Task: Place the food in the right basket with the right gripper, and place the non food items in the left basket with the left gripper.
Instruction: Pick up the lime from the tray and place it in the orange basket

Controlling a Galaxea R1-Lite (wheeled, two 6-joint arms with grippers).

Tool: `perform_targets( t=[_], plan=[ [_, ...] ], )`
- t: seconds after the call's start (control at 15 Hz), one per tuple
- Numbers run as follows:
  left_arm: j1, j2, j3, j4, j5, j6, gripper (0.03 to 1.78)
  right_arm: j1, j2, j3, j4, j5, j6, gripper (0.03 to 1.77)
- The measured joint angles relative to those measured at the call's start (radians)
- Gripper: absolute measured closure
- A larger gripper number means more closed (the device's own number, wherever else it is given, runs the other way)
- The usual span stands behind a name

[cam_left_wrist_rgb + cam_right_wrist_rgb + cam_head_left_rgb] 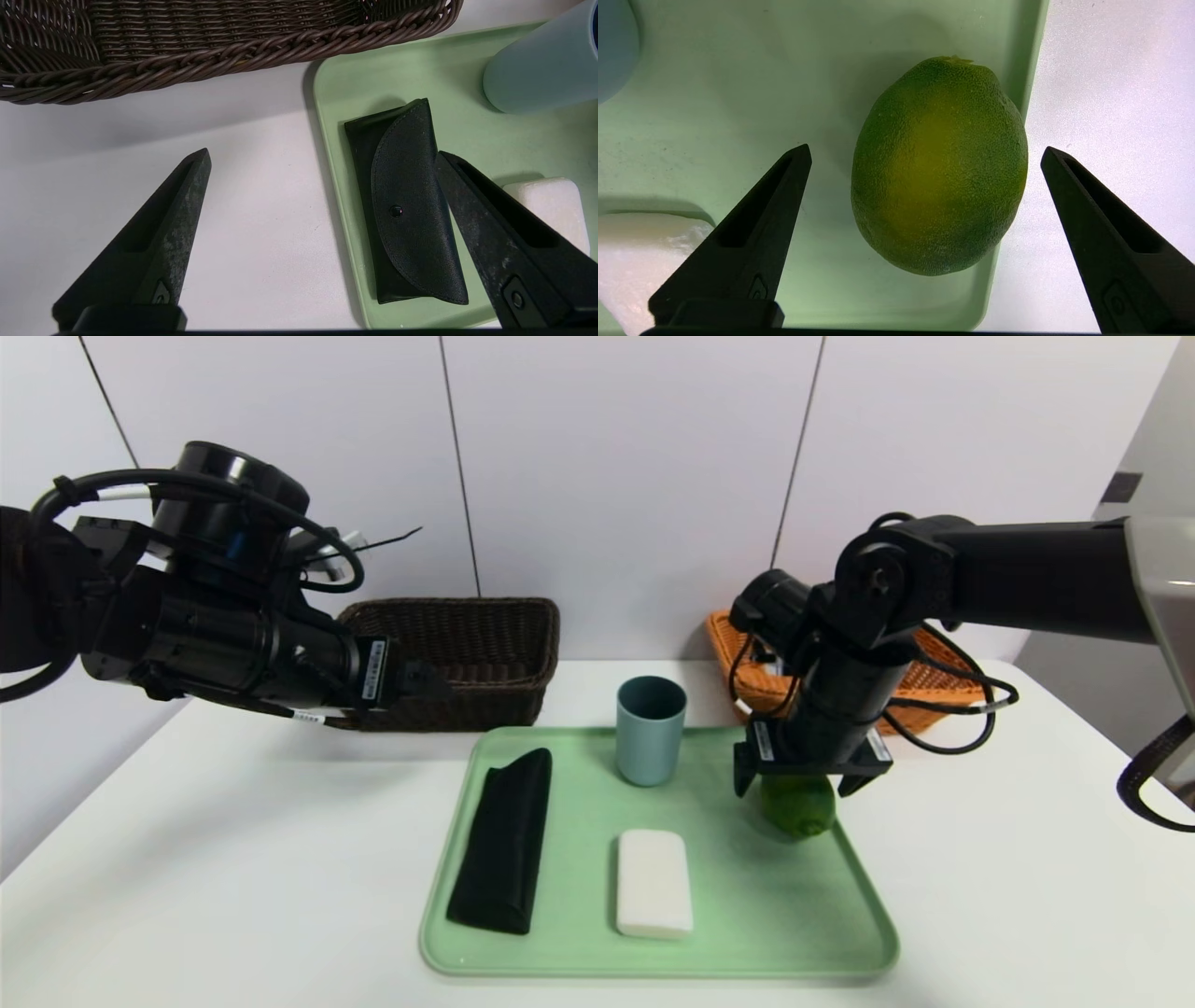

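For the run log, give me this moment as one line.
right gripper: open over lime | left gripper: open, idle | tray: four items

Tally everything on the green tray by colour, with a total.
Green: 1, the lime
Blue-teal: 1, the cup
Black: 1, the pouch
White: 1, the soap-like block
Total: 4
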Motion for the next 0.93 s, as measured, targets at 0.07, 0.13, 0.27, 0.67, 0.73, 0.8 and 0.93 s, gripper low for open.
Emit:
perform_targets(
  t=[0.07, 0.13, 0.27, 0.67, 0.73, 0.8, 0.93],
  plan=[
    [0.000, 0.000, 0.000, -0.001, 0.000, -0.001, 0.12, 0.000, 0.003, -0.002, 0.000, 0.000, 0.000, 0.21],
    [0.000, 0.000, 0.000, -0.001, 0.000, 0.000, 0.12, 0.000, 0.004, -0.002, 0.000, 0.000, -0.002, 0.40],
    [0.000, 0.000, 0.000, -0.004, 0.000, -0.001, 0.12, 0.000, 0.009, -0.005, 0.000, 0.001, -0.001, 0.68],
    [0.001, -0.001, 0.000, -0.006, -0.001, -0.003, 0.12, 0.000, 0.012, -0.006, 0.003, 0.002, 0.004, 0.80],
    [0.001, -0.001, 0.000, -0.005, -0.001, -0.003, 0.12, 0.003, 0.010, -0.006, 0.005, 0.002, 0.001, 0.80],
    [0.002, -0.001, 0.000, -0.003, 0.000, -0.003, 0.12, 0.006, 0.004, -0.009, 0.009, 0.003, 0.000, 0.80],
    [0.004, -0.004, 0.000, -0.001, -0.001, -0.003, 0.12, 0.015, -0.015, -0.042, 0.011, 0.010, 0.004, 0.80]
  ],
)
